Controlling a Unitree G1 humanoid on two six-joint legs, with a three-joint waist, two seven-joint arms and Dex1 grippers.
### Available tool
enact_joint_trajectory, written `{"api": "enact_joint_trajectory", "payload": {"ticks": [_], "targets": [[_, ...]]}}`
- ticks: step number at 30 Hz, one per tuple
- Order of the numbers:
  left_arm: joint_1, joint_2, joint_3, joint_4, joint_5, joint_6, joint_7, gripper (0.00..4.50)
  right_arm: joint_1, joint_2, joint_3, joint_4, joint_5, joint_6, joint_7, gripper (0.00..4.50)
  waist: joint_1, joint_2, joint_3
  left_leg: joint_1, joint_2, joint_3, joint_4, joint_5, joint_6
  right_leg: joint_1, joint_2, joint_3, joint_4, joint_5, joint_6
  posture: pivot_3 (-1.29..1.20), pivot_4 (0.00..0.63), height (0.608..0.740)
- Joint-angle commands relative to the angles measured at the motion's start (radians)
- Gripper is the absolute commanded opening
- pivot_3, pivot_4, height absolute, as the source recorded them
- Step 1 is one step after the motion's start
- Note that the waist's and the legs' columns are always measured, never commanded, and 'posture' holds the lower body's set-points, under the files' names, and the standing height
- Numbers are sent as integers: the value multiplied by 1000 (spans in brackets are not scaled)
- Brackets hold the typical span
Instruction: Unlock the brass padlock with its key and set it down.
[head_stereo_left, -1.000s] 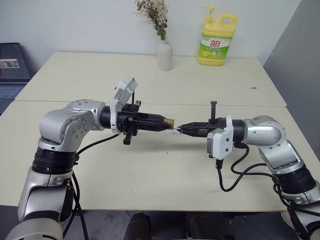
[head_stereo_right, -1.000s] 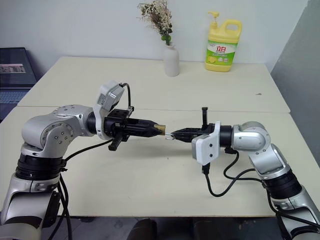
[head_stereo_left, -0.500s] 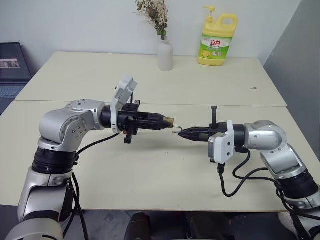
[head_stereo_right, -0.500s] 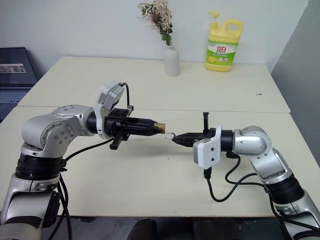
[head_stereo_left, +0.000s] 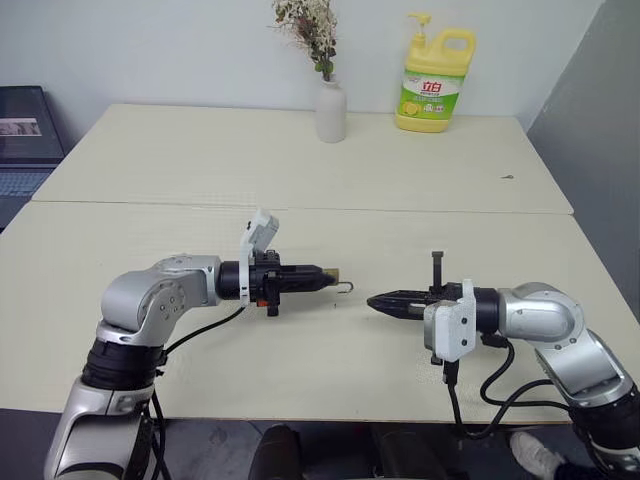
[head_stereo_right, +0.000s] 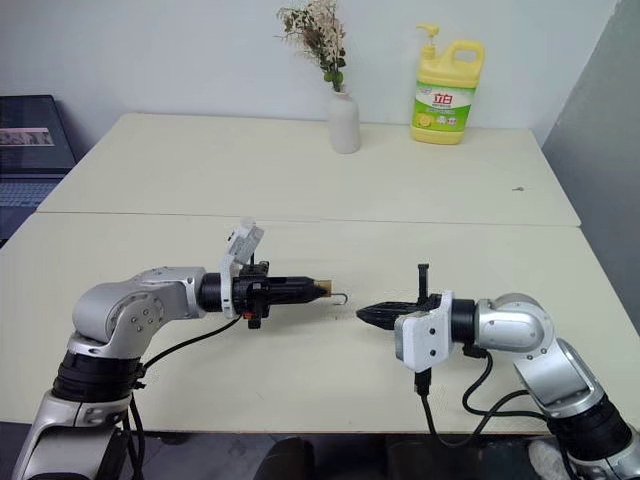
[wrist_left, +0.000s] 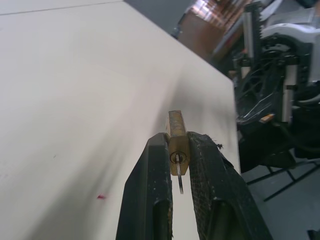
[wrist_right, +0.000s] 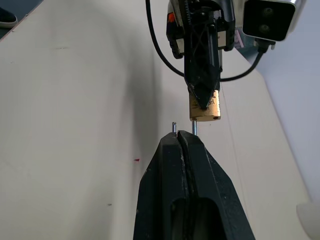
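Our left jaws pinch the brass padlock (wrist_left: 177, 140) by its sides. Its thin shackle (head_stereo_left: 346, 288) pokes out toward our right jaws. Our right jaws are squeezed tight together, a little way off from the lock. The key is not in them. Both jaws hang above the worktop (head_stereo_left: 300, 350). The lock is tiny and smooth, so it could slip out and drop. If we let go too high, it may bounce away.
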Motion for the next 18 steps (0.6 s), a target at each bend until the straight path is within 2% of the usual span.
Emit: {"api": "enact_joint_trajectory", "payload": {"ticks": [1, 6, 17, 18], "targets": [[38, 5, -2, -14, 22, -36, -1, 160, 31, -15, -37, -79, 85, 177, -1, 0, 0, 0, 0, 0, 0, 0, 0, 0, 0, 0, 0, 0, 0, 0, 0, 0, 150, 740], [52, -3, -14, 30, 50, -56, -11, 160, 34, -51, -34, -124, 106, 250, 27, 0, 1, 0, 0, 0, 0, -1, 0, 0, 0, 0, 0, -1, 0, -1, 2, 0, 150, 740], [37, -20, -72, 142, 129, -92, -26, 160, 7, -50, -30, -146, 124, 296, 24, 0, 0, 0, 0, 0, 0, -1, 0, 0, 0, 0, 0, -1, 0, -2, 4, 0, 150, 740], [33, -22, -71, 152, 137, -96, -20, 510, 5, -50, -29, -147, 124, 298, 24, 0, 0, 0, 0, 0, 0, -1, 0, 0, 0, 0, 0, -1, 0, -2, 4, 0, 150, 740]]}}
